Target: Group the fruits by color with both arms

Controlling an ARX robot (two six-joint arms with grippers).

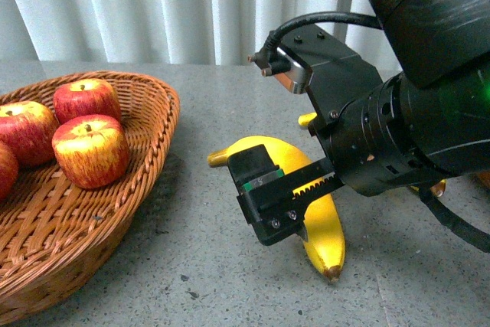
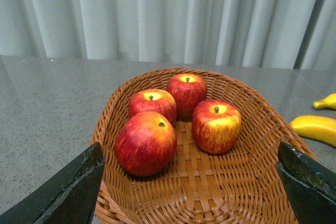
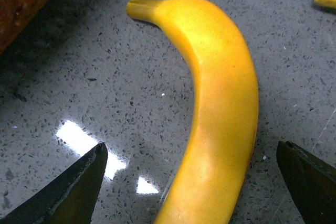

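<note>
The right end effector [image 3: 191, 153], jaws wide, straddles the banana [image 3: 220, 87] on the desk [image 3: 105, 66] for a crosswise grasp; the left end effector [image 2: 189, 156], also wide, overlooks the apples [image 2: 146, 142] in the basket [image 2: 210, 187].

The front camera is sitting between the arms, looking forward and slightly down over the grey table [image 1: 191, 266] toward the white curtain [image 1: 153, 5], with the right arm [image 1: 429, 112] crowding its right side at close range. The left wrist camera is facing that same curtain, looking down at a shallow angle over the wicker basket [image 2: 252, 129], framed by its own fingers [image 2: 68, 192]. The right wrist camera is pointing steeply down, very near the banana [image 3: 220, 103]. The front view is sharing the basket with the left wrist view and the banana with the right wrist view.
</note>
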